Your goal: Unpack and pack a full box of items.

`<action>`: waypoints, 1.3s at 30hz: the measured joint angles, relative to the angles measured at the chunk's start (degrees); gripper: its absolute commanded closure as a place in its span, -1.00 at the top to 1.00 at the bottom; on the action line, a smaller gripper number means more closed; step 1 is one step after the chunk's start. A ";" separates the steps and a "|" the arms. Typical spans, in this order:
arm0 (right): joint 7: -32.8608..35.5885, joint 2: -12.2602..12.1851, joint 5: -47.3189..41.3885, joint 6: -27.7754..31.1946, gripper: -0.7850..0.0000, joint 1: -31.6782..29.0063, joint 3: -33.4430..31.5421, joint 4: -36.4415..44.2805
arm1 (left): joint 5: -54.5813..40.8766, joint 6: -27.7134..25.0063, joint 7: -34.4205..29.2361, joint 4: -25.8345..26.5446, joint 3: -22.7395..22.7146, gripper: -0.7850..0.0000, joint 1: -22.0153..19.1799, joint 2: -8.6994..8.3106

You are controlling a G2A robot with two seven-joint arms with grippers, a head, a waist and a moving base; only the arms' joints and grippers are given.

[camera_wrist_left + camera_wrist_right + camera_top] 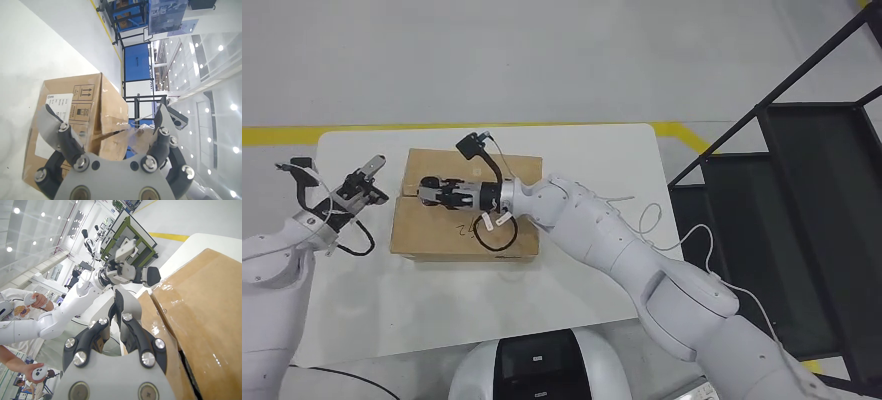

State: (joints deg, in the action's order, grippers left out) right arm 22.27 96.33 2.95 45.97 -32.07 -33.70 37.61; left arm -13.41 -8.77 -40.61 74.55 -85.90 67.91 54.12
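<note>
White tabletop [582, 160] carries one brown cardboard box [442, 240], which sits toward the robot's left half of the surface. Its top flaps are folded down, and the right wrist view shows a dark slit between them. The right arm stretches across the lid, and the right claw [116, 300] lies low over the cardboard near the box's left end. Its fingers [119, 306] are drawn close together with nothing visible between them, and it cannot be told whether they touch the lid. The left claw [102, 107] stands just off the left end of the box, raised and spread wide, holding nothing. The upper corner of the box shows through the gap between its two fingers and lies beyond them, apart from both. Glossy clear tape [166, 289] runs over the lid along the flap seam. At the end facing the left claw it looks crumpled and partly loose. A white label [59, 102] and printed handling marks sit on that end face.
</note>
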 measured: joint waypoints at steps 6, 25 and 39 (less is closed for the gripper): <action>-0.15 -0.76 0.31 2.08 -1.00 -1.03 -2.17 2.00 | -3.17 3.65 -4.77 -4.48 3.53 1.00 -3.11 0.73; 13.66 -9.93 4.70 -7.80 -1.00 -16.02 -15.92 27.40 | -8.71 2.41 -9.86 -12.75 12.98 1.00 -11.88 3.67; 15.36 -11.27 5.88 -10.77 -1.00 -18.98 -17.62 31.24 | -12.48 -0.25 -4.46 -7.11 -3.24 1.00 -2.38 0.48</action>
State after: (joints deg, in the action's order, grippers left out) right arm 37.63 85.06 8.83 35.21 -51.05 -51.32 68.85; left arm -25.89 -9.02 -45.07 67.44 -89.14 65.53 54.60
